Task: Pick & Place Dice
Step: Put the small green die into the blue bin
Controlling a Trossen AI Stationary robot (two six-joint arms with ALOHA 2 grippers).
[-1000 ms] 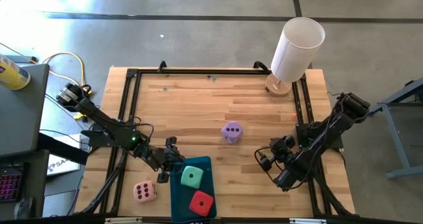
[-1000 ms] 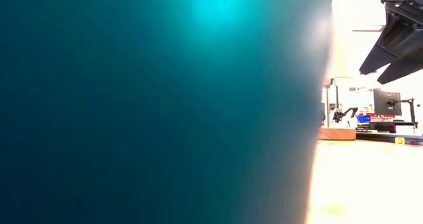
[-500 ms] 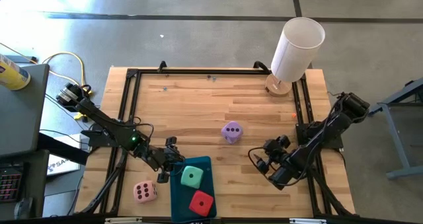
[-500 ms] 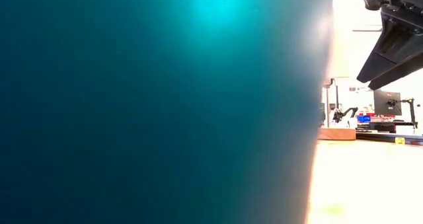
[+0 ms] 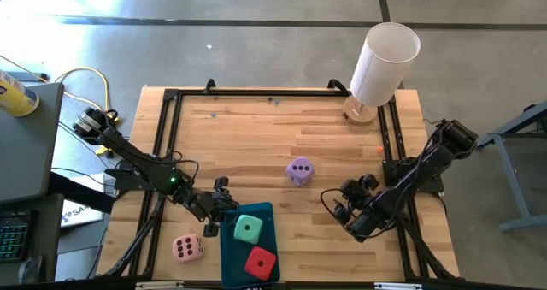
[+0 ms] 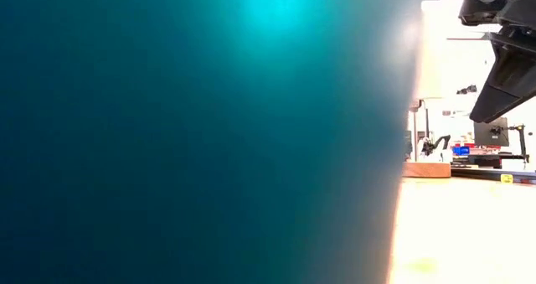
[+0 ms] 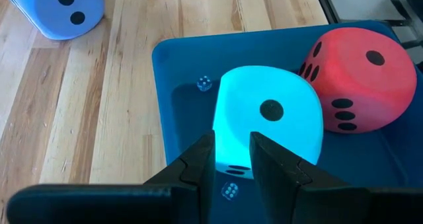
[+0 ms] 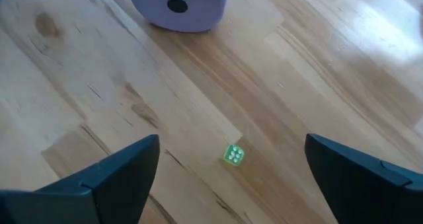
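So my right gripper (image 8: 231, 178) is hanging over the bare wood at the lower right of the high view, fingers (image 8: 109, 178) spread wide with nothing between them. Right under the gap sits a tiny green die (image 8: 232, 155), and the lilac die (image 5: 299, 171) is up near the middle of the table (image 5: 256, 127), apart from me.

My left gripper (image 5: 224, 206) sits at the upper left corner of the teal tray (image 5: 229, 254), bottom centre of the frame. Its fingers (image 7: 198, 164) are pulled in to a narrow gap and nothing's pinched there, the tips just in front of the mint green die (image 7: 268, 121). The red die (image 7: 360, 78) is touching it on the tray, plus two tiny blue dice (image 7: 204, 84). The pink die (image 5: 187, 248) is on the wood just left of the tray.
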